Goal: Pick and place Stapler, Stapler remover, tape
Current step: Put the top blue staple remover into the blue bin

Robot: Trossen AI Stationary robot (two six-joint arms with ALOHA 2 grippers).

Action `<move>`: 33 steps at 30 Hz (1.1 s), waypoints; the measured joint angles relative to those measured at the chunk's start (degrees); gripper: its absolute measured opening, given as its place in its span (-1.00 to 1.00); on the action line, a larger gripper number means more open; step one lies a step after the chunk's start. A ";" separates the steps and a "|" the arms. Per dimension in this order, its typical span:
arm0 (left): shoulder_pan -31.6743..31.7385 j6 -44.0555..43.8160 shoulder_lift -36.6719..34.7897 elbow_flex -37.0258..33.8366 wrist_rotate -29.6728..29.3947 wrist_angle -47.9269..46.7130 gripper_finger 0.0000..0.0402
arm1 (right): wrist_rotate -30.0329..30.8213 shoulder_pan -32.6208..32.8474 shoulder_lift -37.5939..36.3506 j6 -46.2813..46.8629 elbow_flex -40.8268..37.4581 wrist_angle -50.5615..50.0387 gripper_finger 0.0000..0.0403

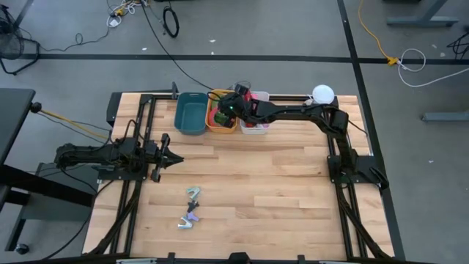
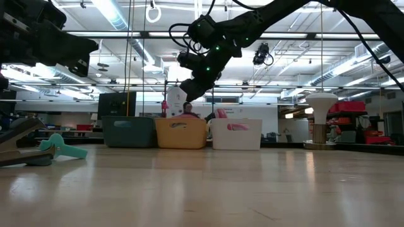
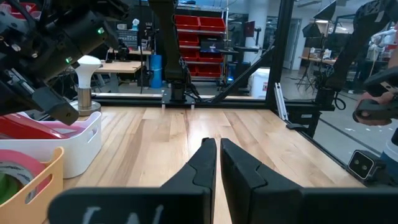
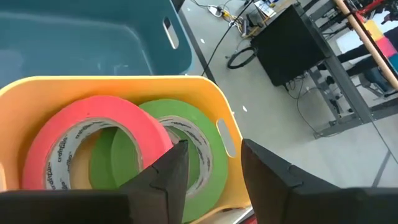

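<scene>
The green tape [image 4: 208, 146] lies inside the yellow bin [image 4: 112, 81], with a pink roll [image 4: 93, 130] overlapping one side of it. My right gripper [image 4: 212, 148] hangs open just above the bin's far side, over the green roll, and touches nothing; the high view shows it there too [image 1: 222, 110], as does the low view [image 2: 189, 88]. A small pale-green thing [image 1: 194, 192] and a grey-and-purple thing [image 1: 188, 218] lie on the near table. My left gripper [image 1: 178, 156] waits shut at the table's left, pointing right.
A teal bin [image 1: 190, 114] stands left of the yellow one and a white bin [image 1: 254, 121] right of it, all at the far edge. A white lamp-like stand [image 1: 323, 94] is at the far right. Bare wood lies between the arms [image 1: 256, 169].
</scene>
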 joint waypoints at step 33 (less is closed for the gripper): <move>0.00 -0.01 -0.01 -0.01 0.01 0.00 -0.87 | -36.31 1.73 -7.04 14.54 -4.18 3.18 -0.31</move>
